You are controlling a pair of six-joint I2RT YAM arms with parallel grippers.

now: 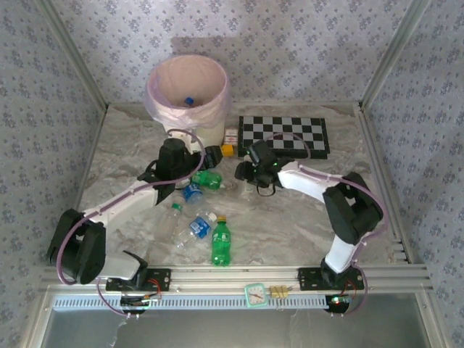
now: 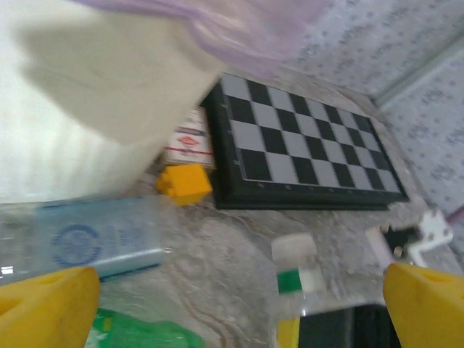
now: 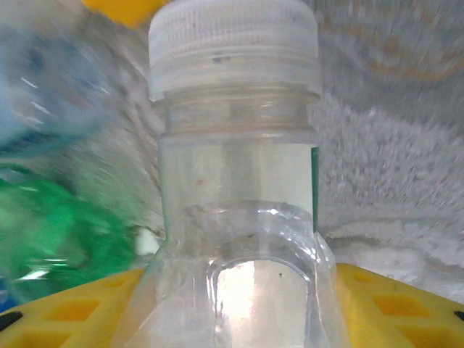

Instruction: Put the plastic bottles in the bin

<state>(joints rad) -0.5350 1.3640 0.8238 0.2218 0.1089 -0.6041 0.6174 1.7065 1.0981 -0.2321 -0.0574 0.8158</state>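
Note:
My right gripper (image 3: 235, 319) is shut on a clear plastic bottle (image 3: 235, 181) with a white cap; its yellow fingers (image 3: 72, 312) press the bottle's sides. From above, this gripper (image 1: 243, 172) sits mid-table, just in front of the chessboard's left end. My left gripper (image 2: 235, 312) hangs open near the bin (image 1: 156, 94), above a blue-labelled clear bottle (image 2: 94, 239) and a green bottle (image 2: 138, 333). The held bottle (image 2: 297, 279) lies to its right. More bottles lie nearer the front: a green one (image 1: 221, 243) and two clear ones (image 1: 197, 226). A blue cap (image 1: 189, 101) shows inside the bin.
A chessboard (image 1: 284, 135) lies at the back right. A yellow cube (image 2: 185, 183) and a small red-white box (image 2: 190, 141) sit between it and the bin. Patterned walls enclose the table on three sides. A small clock (image 1: 254, 294) rests on the front rail.

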